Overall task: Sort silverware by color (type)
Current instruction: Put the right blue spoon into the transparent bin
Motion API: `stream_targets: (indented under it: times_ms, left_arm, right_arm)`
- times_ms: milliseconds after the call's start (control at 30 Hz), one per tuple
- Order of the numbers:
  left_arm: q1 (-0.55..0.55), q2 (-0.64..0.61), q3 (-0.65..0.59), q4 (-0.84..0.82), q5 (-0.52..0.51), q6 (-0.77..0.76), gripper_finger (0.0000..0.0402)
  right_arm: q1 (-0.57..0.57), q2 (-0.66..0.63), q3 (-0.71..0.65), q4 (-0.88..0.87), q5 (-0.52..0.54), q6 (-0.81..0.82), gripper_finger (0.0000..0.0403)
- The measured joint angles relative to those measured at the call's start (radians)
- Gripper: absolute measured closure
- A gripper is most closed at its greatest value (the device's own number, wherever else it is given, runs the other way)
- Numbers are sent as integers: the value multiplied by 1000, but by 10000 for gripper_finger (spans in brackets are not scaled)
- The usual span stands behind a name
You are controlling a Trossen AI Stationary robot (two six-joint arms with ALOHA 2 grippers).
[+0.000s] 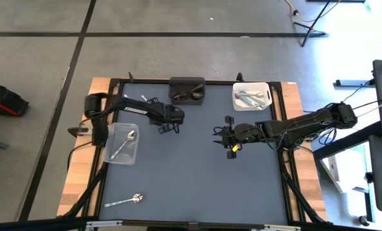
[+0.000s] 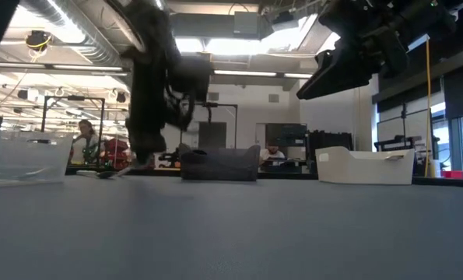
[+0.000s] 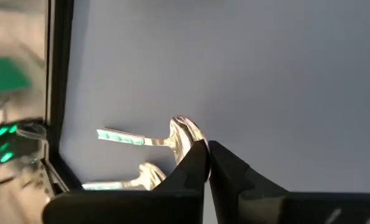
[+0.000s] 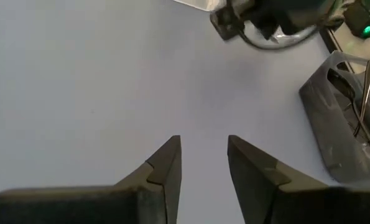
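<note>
My left gripper [image 1: 167, 123] stands low over the table's far left part, pointing down, shut on a silver spoon [image 3: 172, 134]. The spoon's handle [image 2: 110, 171] sticks out sideways, close to the table. My right gripper [image 1: 221, 136] hangs open above the table's middle, well clear of it [image 2: 328, 78], with bare table under its fingers [image 4: 203, 152]. Another silver spoon [image 1: 125, 201] lies flat near the near left corner. A third silver spoon [image 1: 123, 146] lies inside the clear bin. My left gripper [image 3: 207, 149] comes from above and pinches the spoon at the edge of its bowl [image 3: 183, 132]. The handle [image 3: 122, 137] juts out level to one side, just above the table. I cannot tell whether any part of the spoon rests on the surface.
A black bin [image 1: 187, 82] with dark utensils and a white bin [image 1: 268, 86] with silver ones stand at the far edge. A clear bin [image 1: 110, 157] sits at the left edge. People and benches show in the room behind the table.
</note>
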Motion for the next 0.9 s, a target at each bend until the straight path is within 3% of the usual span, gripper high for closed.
stream_targets:
  times_ms: [200, 467, 700, 900]
  left_arm:
    - [-167, -181, 1, -68, 105, -57, 400]
    - [-396, -419, 2, -79, 140, -253, 401]
    - [-528, -581, 3, -88, 249, -385, 401]
    - [-609, -698, 3, -199, 297, -558, 401]
  right_arm:
    - [0, 0, 0, 26, 1, -48, 283]
    - [0, 0, 0, 70, 1, -107, 283]
    - [0, 0, 0, 83, 0, -121, 283]
    - [0, 0, 0, 105, 1, -130, 283]
